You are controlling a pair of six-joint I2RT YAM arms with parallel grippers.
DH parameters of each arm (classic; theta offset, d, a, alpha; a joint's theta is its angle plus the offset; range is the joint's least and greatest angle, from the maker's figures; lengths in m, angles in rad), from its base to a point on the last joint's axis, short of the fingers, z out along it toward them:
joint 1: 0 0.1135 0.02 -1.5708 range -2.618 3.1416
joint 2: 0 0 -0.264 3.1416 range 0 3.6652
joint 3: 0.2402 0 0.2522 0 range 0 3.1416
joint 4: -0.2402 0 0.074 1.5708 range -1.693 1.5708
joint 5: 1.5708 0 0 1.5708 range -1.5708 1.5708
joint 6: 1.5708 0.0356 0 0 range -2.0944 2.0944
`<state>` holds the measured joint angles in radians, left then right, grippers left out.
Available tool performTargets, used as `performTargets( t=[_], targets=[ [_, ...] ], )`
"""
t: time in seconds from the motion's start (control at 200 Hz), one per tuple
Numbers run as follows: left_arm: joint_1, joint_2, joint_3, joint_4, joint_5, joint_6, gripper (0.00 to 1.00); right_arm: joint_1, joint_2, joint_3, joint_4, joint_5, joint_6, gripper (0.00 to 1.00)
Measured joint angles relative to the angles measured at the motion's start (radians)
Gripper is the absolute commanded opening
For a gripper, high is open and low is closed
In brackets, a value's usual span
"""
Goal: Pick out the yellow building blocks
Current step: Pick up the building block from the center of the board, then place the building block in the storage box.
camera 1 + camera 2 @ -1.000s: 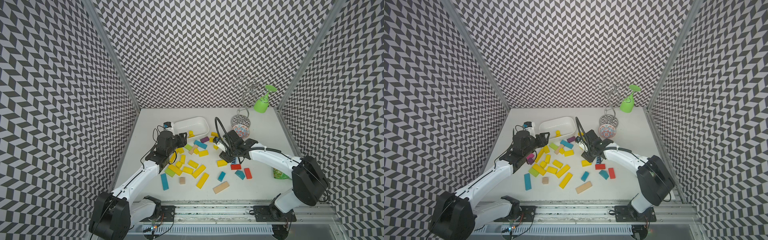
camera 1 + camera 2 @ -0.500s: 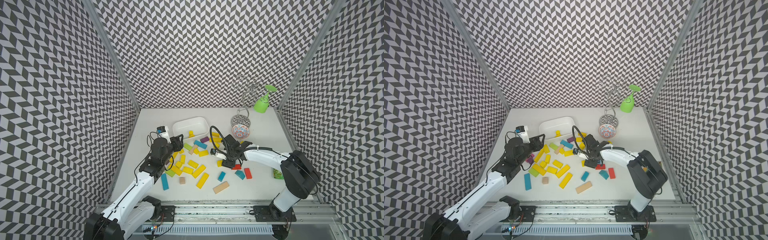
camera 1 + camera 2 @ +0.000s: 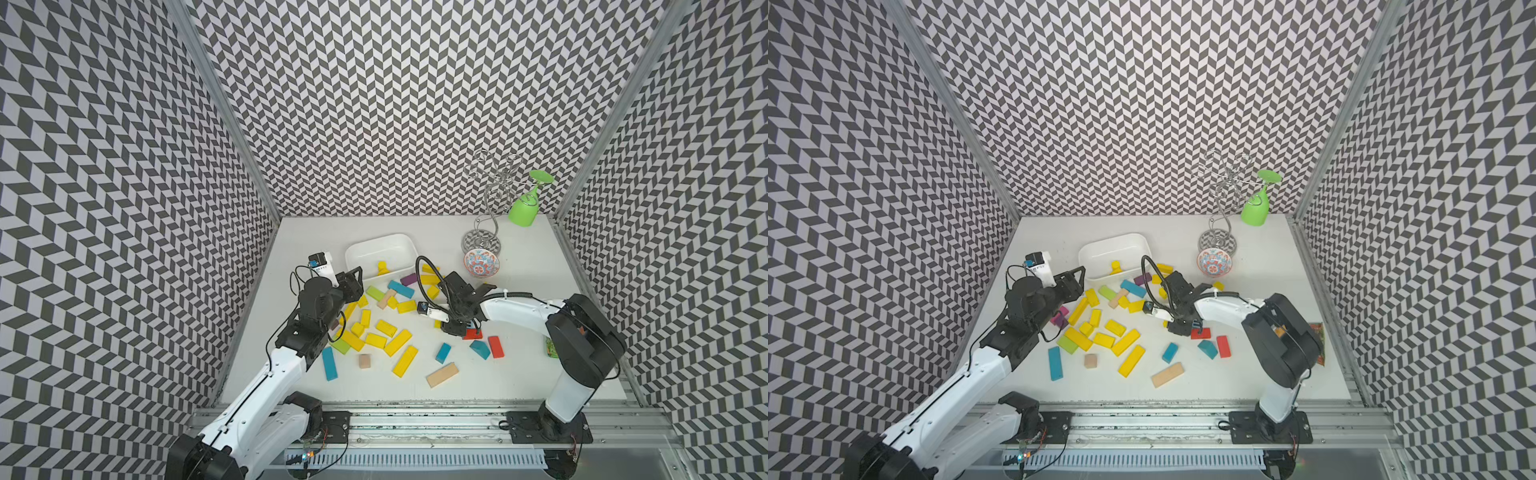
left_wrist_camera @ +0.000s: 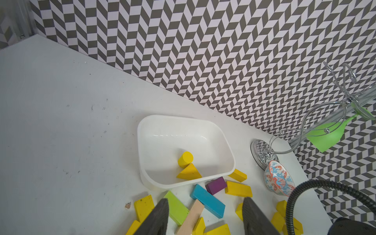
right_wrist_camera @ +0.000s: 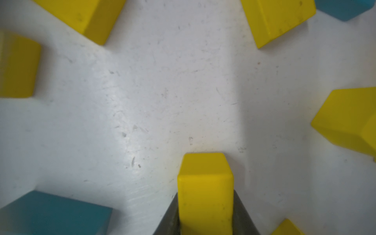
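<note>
Several yellow building blocks (image 3: 398, 343) (image 3: 1125, 342) lie scattered mid-table among other colours. A yellow cylinder (image 4: 185, 159) and a yellow wedge (image 4: 189, 173) sit in the white tray (image 3: 374, 245) (image 4: 140, 142). My right gripper (image 5: 205, 195) (image 3: 451, 330) is low at the table, shut on a short yellow block (image 5: 204, 179) that stands out between its fingers. My left gripper (image 4: 205, 201) (image 3: 356, 282) hovers open and empty over the pile's left back end, just in front of the tray.
A lime block (image 4: 176, 207), a pale wooden bar (image 4: 191, 217), a blue bar (image 4: 207, 200) and a purple block (image 4: 216, 185) lie under the left gripper. Red (image 3: 495, 346) and blue blocks lie beside the right gripper. A patterned bowl (image 3: 481, 263), wire stand (image 3: 482, 241) and green glass (image 3: 524, 210) stand at back right.
My right gripper has swung toward the front, dropped to the table and closed on a yellow block. The left arm has shifted its elbow; its gripper stays open near the tray.
</note>
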<state>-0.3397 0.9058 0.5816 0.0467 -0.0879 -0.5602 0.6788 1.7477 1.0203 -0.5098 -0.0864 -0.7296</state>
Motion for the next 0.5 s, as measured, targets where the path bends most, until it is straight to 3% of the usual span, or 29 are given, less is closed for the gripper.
performTargets(
  t=[0.12, 0.28, 0.501],
  targets=[
    [0.000, 0.001, -0.001, -0.024, -0.048, -0.027, 0.61, 0.000, -0.001, 0.004, 0.001, 0.004, 0.016, 0.00],
    [0.001, 0.021, -0.008, -0.063, -0.126, -0.084, 0.61, 0.000, -0.031, 0.020, 0.055, 0.016, 0.102, 0.00],
    [0.009, 0.080, -0.010, -0.088, -0.169, -0.129, 0.61, 0.000, -0.065, 0.160, 0.224, 0.065, 0.428, 0.00]
  ],
)
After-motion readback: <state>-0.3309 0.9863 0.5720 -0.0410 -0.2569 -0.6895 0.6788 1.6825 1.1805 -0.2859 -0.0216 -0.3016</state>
